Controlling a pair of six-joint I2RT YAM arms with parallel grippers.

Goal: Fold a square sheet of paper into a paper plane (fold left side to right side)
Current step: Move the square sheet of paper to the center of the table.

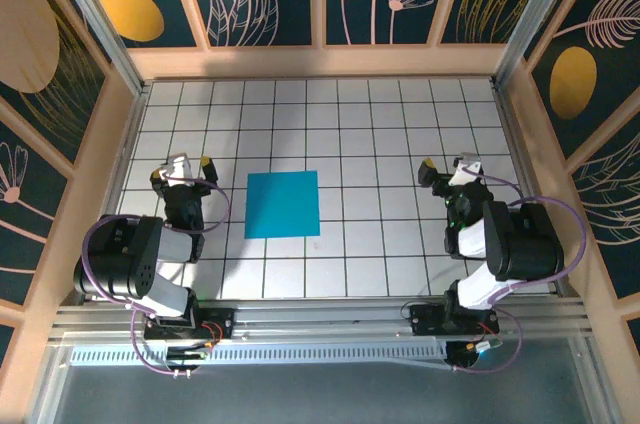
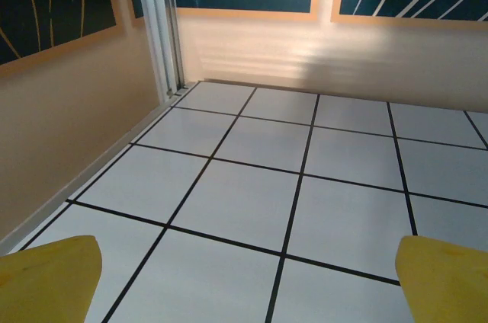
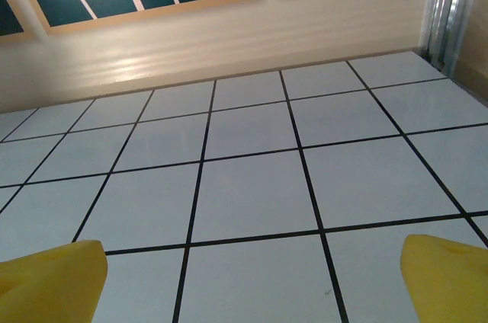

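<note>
Two grippers: the left gripper [image 1: 181, 166] and right gripper [image 1: 447, 165] hover raised at opposite flanks of the table [image 1: 400, 114], close to their own bases. I judge this a parked stance that leaves the middle free.
Jaws: both are spread wide and hold nothing. In the wrist views the yellow fingertips [image 2: 49, 281] [image 3: 450, 277] sit at the bottom corners, with bare tiles between them.
Sheet: the sheet [image 1: 283, 203] lies flat on the table between the arms. It is nearer the left gripper and touched by neither.
Why there: it is probably laid mid-table so either arm can reach an edge, with the left arm close to the side that must be lifted.
Edges: the sides run almost along the tile lines, with a slight tilt. The left edge is near the left gripper, and the right edge is well apart from the right one.
Room: open tiles ring the sheet on every side. The walls [image 1: 320, 62] close in the left, back and right, and each gripper stands near its side wall, so inward moves look the freest.
Progress: no crease shows, so the left-to-right fold has not begun.
Risk: thin paper lying flat offers little to pinch, and it may slide rather than lift.
</note>
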